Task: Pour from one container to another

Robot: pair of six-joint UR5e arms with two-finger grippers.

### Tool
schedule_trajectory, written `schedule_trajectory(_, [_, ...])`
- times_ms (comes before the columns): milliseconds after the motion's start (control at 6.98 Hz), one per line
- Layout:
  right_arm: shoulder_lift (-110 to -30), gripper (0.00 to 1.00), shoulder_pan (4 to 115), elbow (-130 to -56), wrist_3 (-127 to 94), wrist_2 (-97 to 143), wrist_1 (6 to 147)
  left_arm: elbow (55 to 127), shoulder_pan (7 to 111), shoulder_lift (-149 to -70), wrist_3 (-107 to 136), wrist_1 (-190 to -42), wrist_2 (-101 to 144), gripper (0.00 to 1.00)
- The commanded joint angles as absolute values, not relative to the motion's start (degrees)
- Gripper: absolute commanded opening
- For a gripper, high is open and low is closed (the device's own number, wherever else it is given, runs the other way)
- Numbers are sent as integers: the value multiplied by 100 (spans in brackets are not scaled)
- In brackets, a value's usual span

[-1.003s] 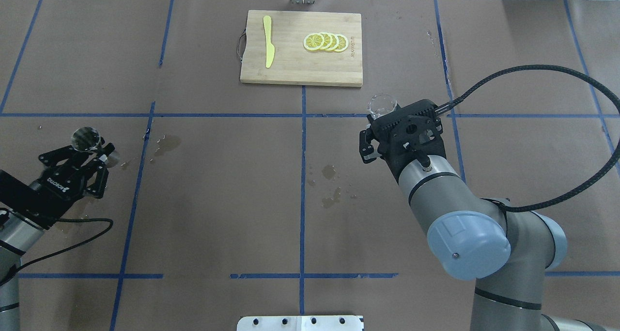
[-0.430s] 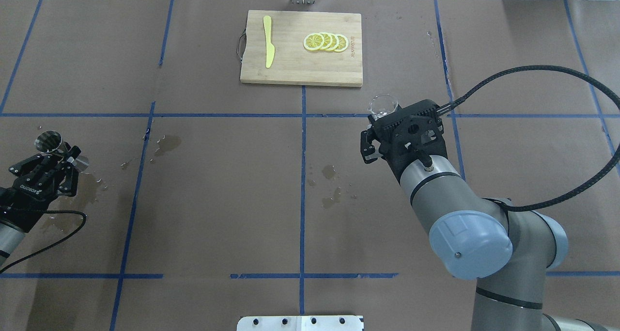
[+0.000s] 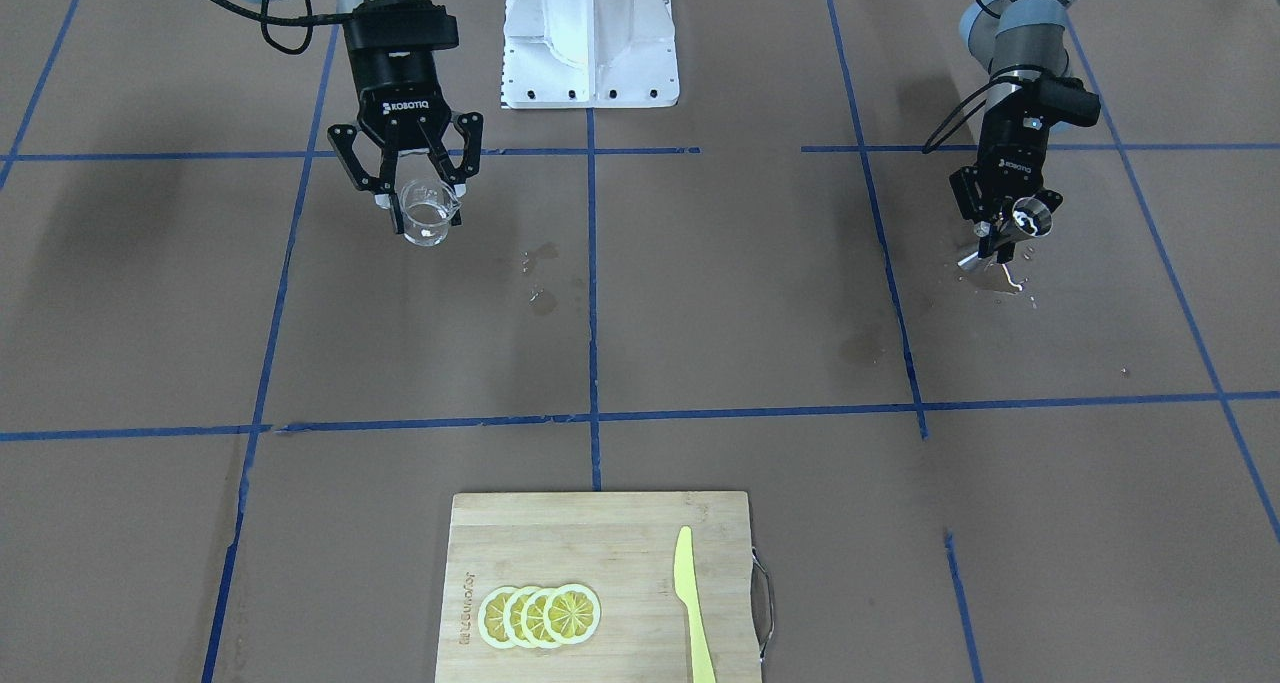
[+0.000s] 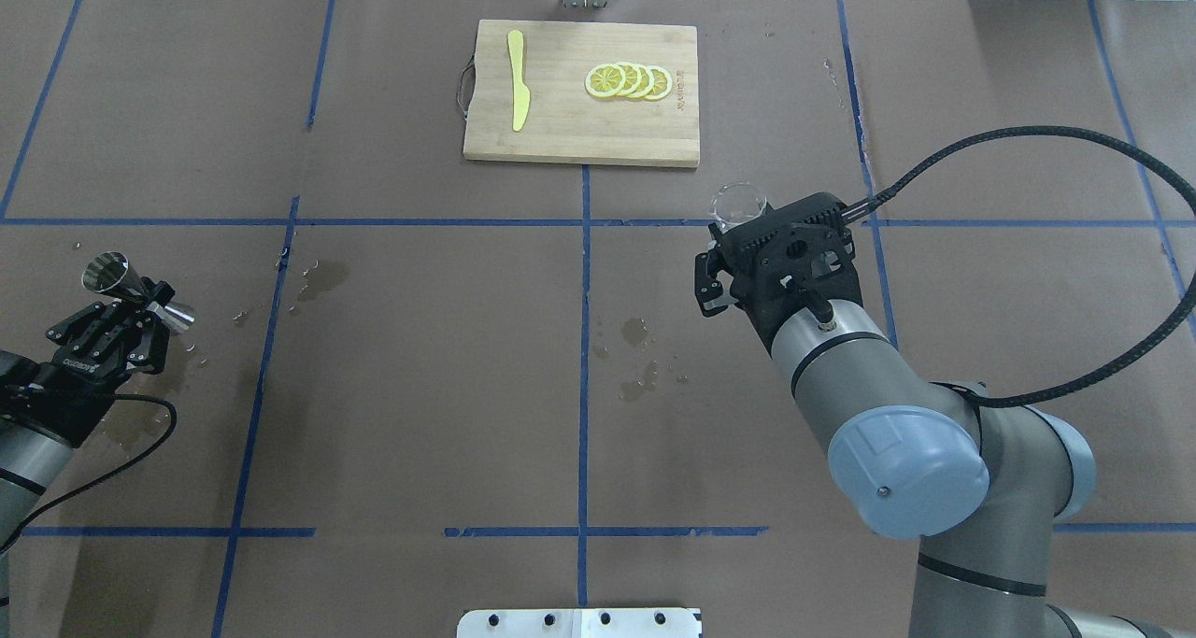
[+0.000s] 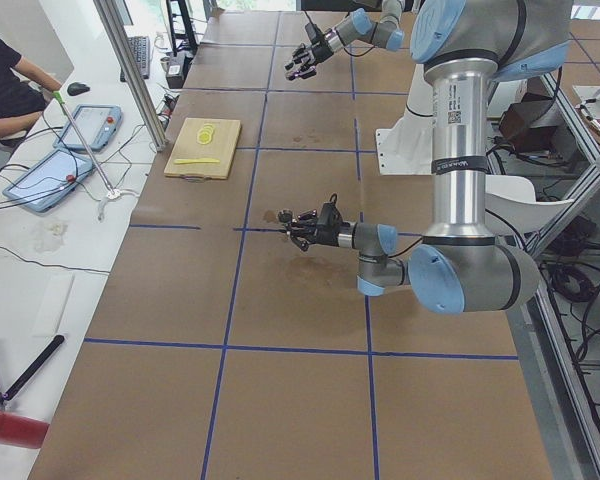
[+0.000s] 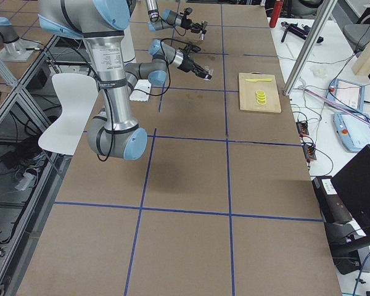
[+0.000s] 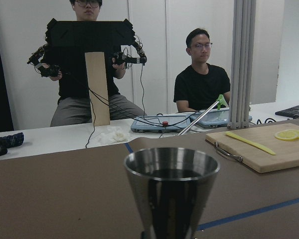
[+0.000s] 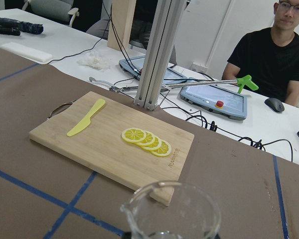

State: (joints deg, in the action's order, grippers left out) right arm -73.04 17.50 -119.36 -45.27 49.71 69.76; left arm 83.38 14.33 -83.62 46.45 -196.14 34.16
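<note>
So, the brown paper-covered table (image 4: 420, 386) was mostly bare, with just a bamboo cutting board (image 4: 561, 124) at the far edge that wasn't part of the job. The right gripper (image 3: 425, 213) had its fingers clamped on the small clear glass cup with a pouring lip (image 3: 428, 228), held upright on the right half of the table. Way over on the other side, the left gripper (image 4: 148, 300) was closed around the waist of the shiny steel hourglass-shaped jigger (image 4: 106, 272), which was tilted low over some wet patches (image 3: 992, 279). Couldn't tell if either one had liquid in it.

My read: both were picked up, but they were well apart, so the actual pour was likely already done and setting the jigger down was left to do. The lemon slices (image 4: 628, 81) and yellow knife (image 4: 517, 79) just sat on the board.
</note>
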Motion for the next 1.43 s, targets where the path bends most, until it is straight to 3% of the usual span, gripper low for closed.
schedule_trajectory(0, [-7304,0,1749,-11936,-4526,5053,6970,8350,1301,-8402,4141,-19223,3340,0])
schedule_trajectory(1290, [-7321,0,1758,-11900,-4544,5054,6970,8219,914,-8692,4490,-19151,3595,0])
